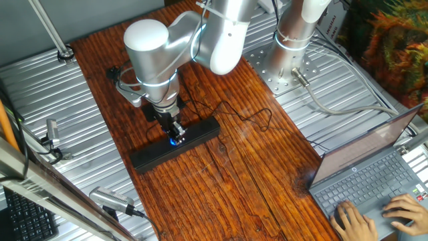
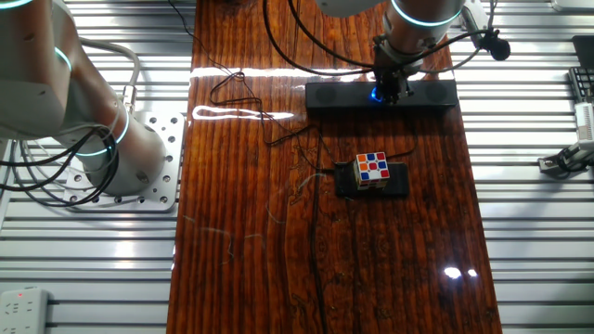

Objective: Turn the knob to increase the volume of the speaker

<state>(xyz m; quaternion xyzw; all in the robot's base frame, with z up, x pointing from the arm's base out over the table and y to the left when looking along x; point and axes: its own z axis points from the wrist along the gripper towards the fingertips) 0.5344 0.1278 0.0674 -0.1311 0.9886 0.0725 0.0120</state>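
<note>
- Knob (image 1: 175, 140) in one fixed view shows only as a blue glow midway along the speaker (image 1: 175, 144), a long black bar lying slantwise on the wooden table (image 1: 221, 187), a little toward 8 o'clock of the frame's middle.
- Tool (image 1: 175, 132) comes down from the silver arm right onto that glow; its fingers seem to sit around the knob, but I cannot tell whether they are pressed on it or just apart.
- A thin black cable (image 1: 247, 119) trails from the bar toward 3 o'clock.
- A laptop (image 1: 374, 177) with hands (image 1: 374, 215) on its keys sits at 4 o'clock.
- In the other fixed view the speaker (image 2: 380, 95) lies level toward 1 to 2 o'clock, with the knob's (image 2: 377, 94) blue light at its middle.
- The tool (image 2: 390, 91) again covers the knob from above; its grip stays unclear.
- A multicoloured cube (image 2: 372, 170) rests on a small black pad (image 2: 397, 181) toward 6 o'clock of the speaker, well apart from it.
</note>
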